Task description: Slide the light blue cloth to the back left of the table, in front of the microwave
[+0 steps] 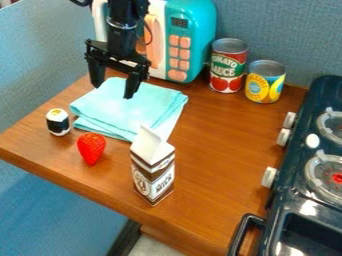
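The black gripper (pixel 113 90) hangs over the upper left part of a folded light-blue cloth (pixel 130 110), its two fingers spread apart with nothing between them. Left of the cloth stands a small sushi roll (pixel 58 122) with a dark band. A red strawberry (pixel 91 148) lies just below the cloth's lower left edge. A brown and white milk carton (pixel 153 167) is upright in front of the cloth, its top overlapping the cloth in this view.
A teal toy microwave (pixel 190 35) stands at the back, behind the arm. Right of it are a tomato sauce can (pixel 228 65) and a shorter yellow can (pixel 265 81). A dark toy stove (pixel 307 200) borders the wooden counter (pixel 224 150) on the right.
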Controlling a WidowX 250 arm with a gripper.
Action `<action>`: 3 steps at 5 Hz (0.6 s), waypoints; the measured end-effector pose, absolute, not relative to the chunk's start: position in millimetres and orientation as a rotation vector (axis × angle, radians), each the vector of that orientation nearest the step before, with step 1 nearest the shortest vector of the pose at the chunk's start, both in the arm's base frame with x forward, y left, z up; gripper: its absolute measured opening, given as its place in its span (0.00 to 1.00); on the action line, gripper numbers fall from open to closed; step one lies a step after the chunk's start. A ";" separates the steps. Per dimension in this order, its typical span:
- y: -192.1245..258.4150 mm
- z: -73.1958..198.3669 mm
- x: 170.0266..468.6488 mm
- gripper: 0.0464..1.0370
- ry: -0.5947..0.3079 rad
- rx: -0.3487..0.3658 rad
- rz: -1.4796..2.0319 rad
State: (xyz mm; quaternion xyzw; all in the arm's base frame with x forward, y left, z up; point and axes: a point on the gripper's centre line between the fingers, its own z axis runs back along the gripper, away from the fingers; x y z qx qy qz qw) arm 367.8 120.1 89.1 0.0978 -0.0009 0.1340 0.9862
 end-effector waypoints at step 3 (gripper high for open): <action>40.3 108.1 347.9 0.96 0.001 0.062 0.127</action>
